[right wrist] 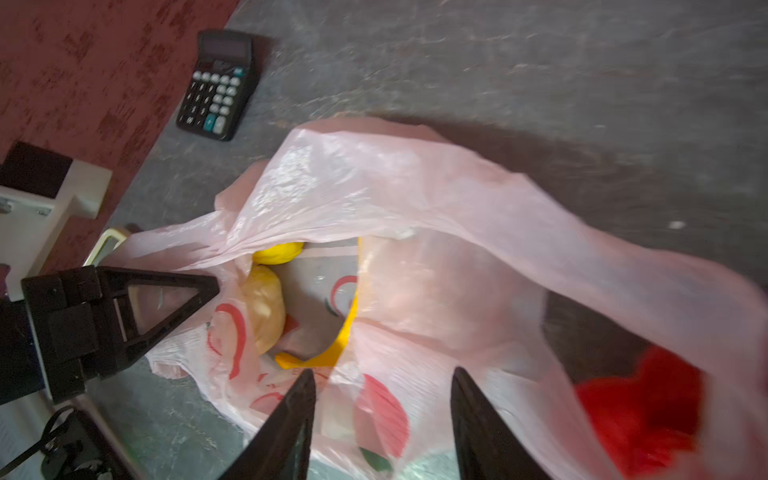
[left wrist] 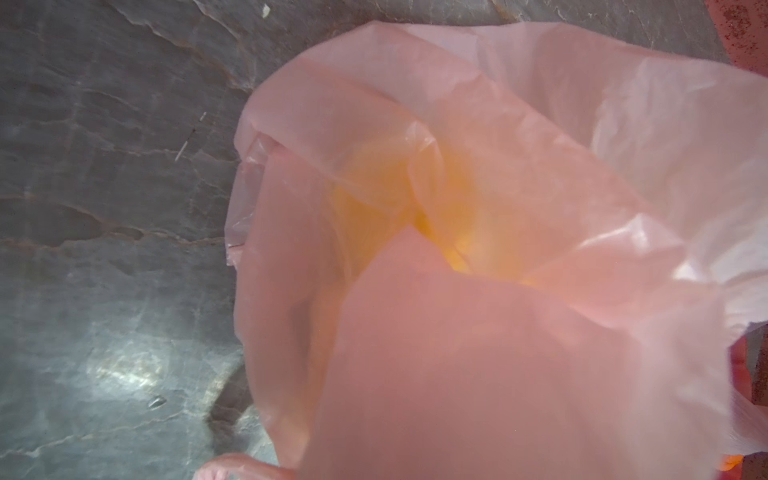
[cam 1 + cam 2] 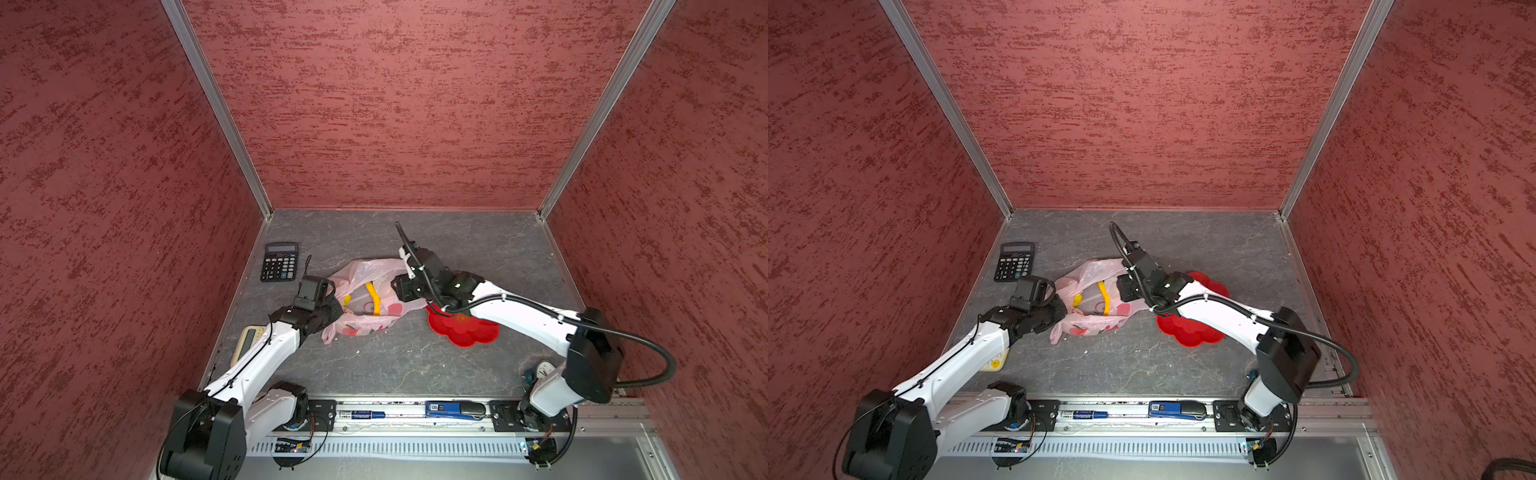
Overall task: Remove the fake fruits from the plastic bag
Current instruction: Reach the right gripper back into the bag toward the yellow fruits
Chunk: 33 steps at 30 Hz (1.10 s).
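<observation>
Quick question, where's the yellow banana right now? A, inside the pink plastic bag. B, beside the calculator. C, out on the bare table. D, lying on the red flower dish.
A: in both top views the banana curves inside the open mouth of the plastic bag, and the right wrist view shows it there too.

pale-pink plastic bag [image 3: 365,269] holds yellow banana [image 3: 373,299]

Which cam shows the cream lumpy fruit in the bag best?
Right wrist: the cream fruit shows close up in the open mouth of the bag. Top views: too small to make out. Left wrist: only pink film with a yellow glow.
</observation>
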Tool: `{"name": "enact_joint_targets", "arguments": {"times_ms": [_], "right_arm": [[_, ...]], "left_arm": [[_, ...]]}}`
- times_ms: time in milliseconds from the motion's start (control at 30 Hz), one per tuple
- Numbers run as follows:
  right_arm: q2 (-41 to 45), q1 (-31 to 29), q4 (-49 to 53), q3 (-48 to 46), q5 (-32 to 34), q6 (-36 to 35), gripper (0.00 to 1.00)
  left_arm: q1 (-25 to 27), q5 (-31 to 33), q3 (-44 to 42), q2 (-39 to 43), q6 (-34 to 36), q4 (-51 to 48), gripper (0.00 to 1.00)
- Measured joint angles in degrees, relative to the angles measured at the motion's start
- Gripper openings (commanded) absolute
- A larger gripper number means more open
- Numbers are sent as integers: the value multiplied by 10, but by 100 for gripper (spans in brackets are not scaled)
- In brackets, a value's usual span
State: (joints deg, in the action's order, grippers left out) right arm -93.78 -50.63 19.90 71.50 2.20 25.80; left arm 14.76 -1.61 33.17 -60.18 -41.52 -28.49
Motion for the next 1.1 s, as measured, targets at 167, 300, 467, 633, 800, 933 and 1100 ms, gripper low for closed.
{"name": "enact_joint_targets", "arguments": {"times_ms": [167,300,467,633,800,933,1100], "right_arm": [[-117,-47,-38,64,-41,5,53],[-181,-65,-50,99,-68,6,56],[-215,-68,-55,107,-82,6,58],[-234,-68,-53,132,-80,1,62],[-247,-68,-56,146,-78,-9,65],[-262,-68,-55,148,-71,-14,65],[-279,-68,-55,165,-68,-19,65]], "left_arm": [[10,15,-15,25,-10,-8,7],[28,21,-27,27,-19,-12,5],[45,33,-37,29,-35,-13,4],[61,46,-45,32,-51,-12,3],[86,63,-51,28,-72,-11,0],[101,84,-52,29,-94,-15,0],[107,111,-54,42,-113,-26,0]]}}
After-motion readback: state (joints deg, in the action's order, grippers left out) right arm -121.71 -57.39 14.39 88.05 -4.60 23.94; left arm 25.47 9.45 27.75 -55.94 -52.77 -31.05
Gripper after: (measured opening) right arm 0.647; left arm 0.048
